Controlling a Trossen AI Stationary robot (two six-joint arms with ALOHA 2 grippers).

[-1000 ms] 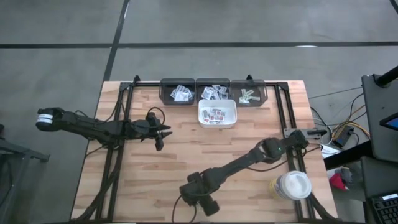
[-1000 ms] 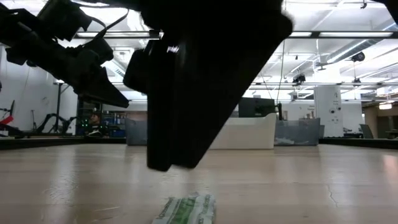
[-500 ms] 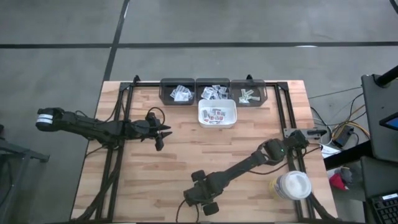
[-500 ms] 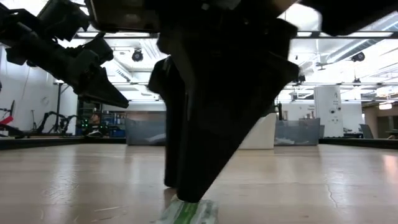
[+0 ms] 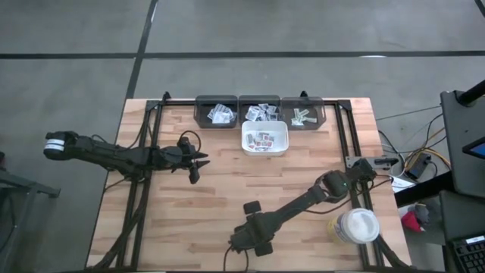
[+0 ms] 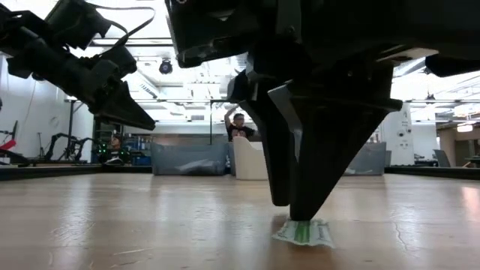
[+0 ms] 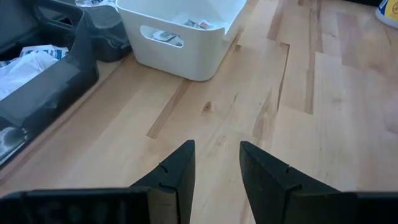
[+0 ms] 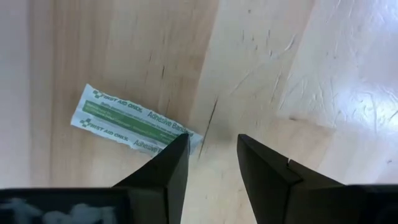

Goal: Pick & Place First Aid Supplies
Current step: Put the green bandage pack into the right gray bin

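- Near the table's front edge: right gripper [image 8: 208, 163], fingers parted, tips beside a flat white green-striped adhesive bandage packet [image 8: 134, 121] on wood.
- Left gripper [image 7: 217, 165]: open, empty, facing the white plastic tray [image 7: 193, 46].

R pincer [image 6: 300, 214] tips down at tabletop, jaws apart, L pincer [image 5: 198, 165] raised, jaws apart

The right gripper [image 6: 300, 214] has shifted rightward along the table's near edge and descended; its fingertips now stand at the table surface, one touching the end of the green-striped packet [image 8: 134, 122]. The packet has moved with it. A person [image 6: 238, 127] has come into sight beyond the table.
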